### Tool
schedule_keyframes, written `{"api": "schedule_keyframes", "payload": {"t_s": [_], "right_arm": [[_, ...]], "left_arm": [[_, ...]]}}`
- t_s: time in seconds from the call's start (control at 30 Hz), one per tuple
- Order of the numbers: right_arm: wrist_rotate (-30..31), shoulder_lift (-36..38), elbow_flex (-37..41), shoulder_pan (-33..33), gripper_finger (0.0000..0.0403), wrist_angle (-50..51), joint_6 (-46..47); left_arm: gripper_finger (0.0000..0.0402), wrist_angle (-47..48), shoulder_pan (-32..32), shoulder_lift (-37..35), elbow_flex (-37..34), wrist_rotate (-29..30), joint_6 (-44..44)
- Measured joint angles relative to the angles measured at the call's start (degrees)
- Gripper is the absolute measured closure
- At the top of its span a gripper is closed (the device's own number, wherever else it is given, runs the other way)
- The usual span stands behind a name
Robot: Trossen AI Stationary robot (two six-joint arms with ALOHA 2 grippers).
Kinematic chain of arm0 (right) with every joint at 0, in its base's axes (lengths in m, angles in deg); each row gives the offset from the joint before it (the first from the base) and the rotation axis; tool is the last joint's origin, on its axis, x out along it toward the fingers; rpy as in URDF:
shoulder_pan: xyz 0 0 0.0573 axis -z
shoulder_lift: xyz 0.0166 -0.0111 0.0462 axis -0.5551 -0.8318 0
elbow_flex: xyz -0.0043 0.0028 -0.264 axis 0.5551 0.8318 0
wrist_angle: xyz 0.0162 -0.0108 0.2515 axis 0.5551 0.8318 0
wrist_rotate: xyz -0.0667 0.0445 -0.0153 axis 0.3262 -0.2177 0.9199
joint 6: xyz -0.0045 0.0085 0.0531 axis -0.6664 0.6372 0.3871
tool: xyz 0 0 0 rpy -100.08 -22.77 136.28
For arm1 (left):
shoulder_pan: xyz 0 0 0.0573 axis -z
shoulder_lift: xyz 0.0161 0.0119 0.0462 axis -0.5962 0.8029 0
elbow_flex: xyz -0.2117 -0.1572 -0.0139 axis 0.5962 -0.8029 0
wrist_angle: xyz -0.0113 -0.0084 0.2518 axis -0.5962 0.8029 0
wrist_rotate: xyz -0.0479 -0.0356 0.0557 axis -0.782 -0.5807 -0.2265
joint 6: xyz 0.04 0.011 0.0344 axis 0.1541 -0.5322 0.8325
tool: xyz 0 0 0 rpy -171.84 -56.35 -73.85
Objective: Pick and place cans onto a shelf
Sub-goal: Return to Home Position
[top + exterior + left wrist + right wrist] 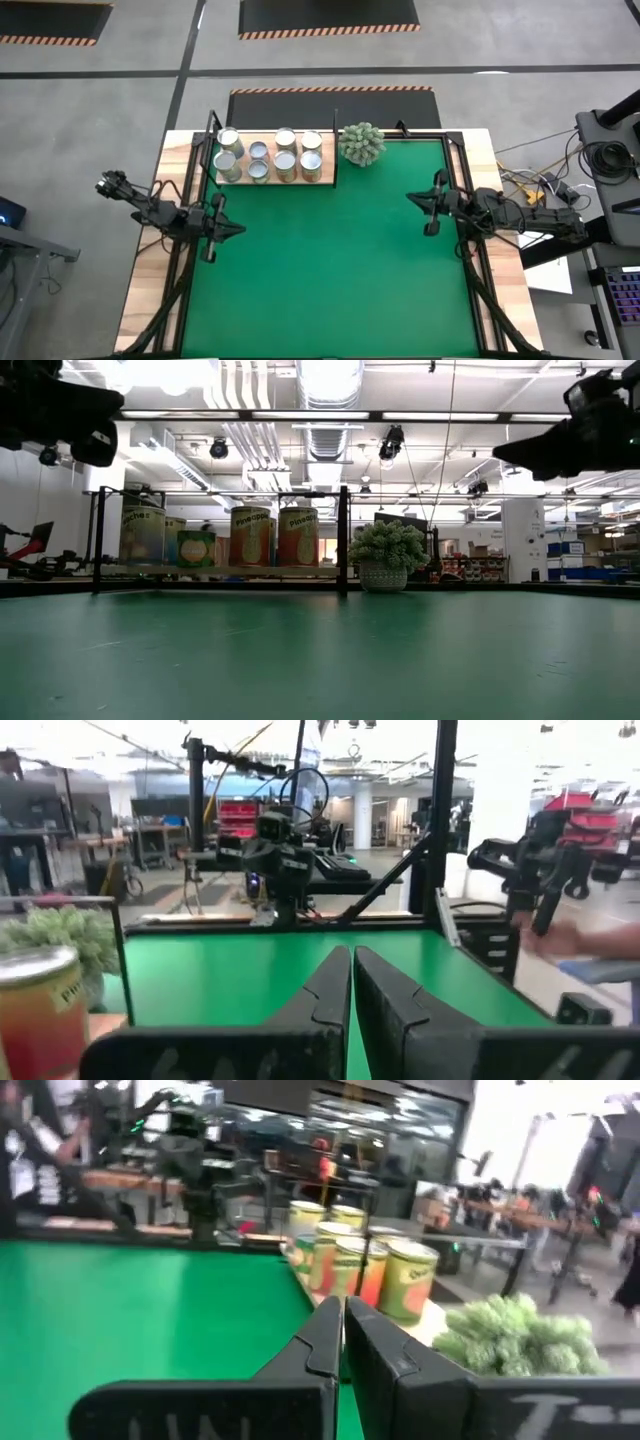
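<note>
- Eight cans [286, 164] stood in two rows of four on the shelf [327, 181], at the far left corner of the counter [140, 290].
- A plant [361, 144] sat just beside the shelf's right end.
- The mat [330, 280] showed only green between the arms.
- Left tool [240, 229] hung near the mat's left edge, fingers together, holding nothing.
- Right tool [410, 197] hung near the right edge, fingers together, well apart from the shelf.

Overhead camera looks straight down; the low one sits at mat [330, 260] level — both share the shelf [245, 134] and plant [361, 144].
</note>
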State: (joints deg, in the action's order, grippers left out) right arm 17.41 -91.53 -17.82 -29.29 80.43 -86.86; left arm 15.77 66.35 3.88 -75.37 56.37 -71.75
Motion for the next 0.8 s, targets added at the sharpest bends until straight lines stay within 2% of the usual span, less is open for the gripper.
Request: {"api": "schedule_keyframes", "payload": {"t_s": [0.23,0.8], "right_arm": [[0.9,-0.2,0.0,0.0,0.0394,0.0,8.1],[0.9,-0.2,0.0,0.0,0.0394,0.0,5.9]], "left_arm": [[0.0402,0.2,0.0,0.3,0.0,-0.1,-1.3],[0.0402,0.2,0.0,0.3,0.0,-0.1,-1.4]]}}
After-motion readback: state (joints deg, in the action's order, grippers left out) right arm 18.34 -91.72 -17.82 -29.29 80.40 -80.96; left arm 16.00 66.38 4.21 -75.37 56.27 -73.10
